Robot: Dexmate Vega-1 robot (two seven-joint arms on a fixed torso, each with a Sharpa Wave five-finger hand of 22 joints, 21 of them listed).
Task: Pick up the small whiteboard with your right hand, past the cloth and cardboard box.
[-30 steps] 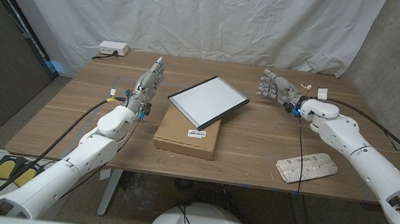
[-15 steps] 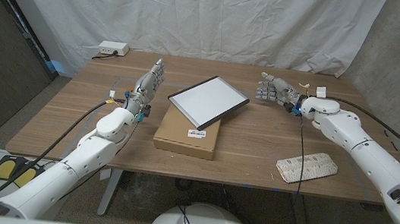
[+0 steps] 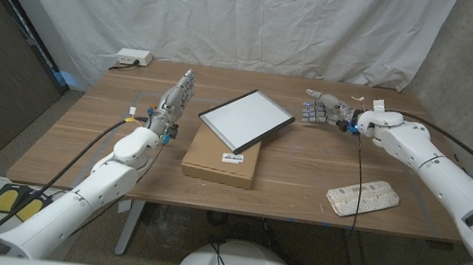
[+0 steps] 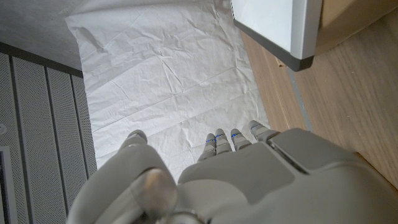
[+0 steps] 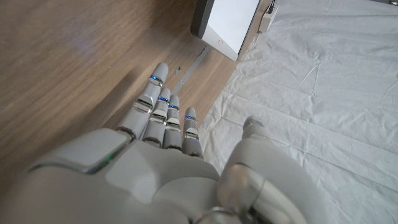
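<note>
I am looking down over a brown wooden bench (image 3: 304,172) from the robot's head. Near the middle lies the small white whiteboard with a dark grey frame (image 3: 246,119), turned like a diamond, its near corner resting on a flat brown cardboard box (image 3: 222,160) and its far side on the wood. Nothing is touching it.

My right hand (image 3: 324,107) hovers off to the board's right, near it but clearly apart, empty, its fingers held straight and close side by side with the thumb set apart. In the right wrist view those fingers (image 5: 163,107) point along the wood toward a corner of the board (image 5: 231,22), with bare bench between.

My left hand (image 3: 175,100) stands at the board's left side, fingers straight and close together, holding nothing (it has no part in this task, as I read it).

A pale, patterned folded cloth (image 3: 362,198) lies near the front edge, well to the right of the box and well apart from the board.

I judge the task barely begun: the reach is under way, but closing in, gripping an edge and lifting are all left.
</note>
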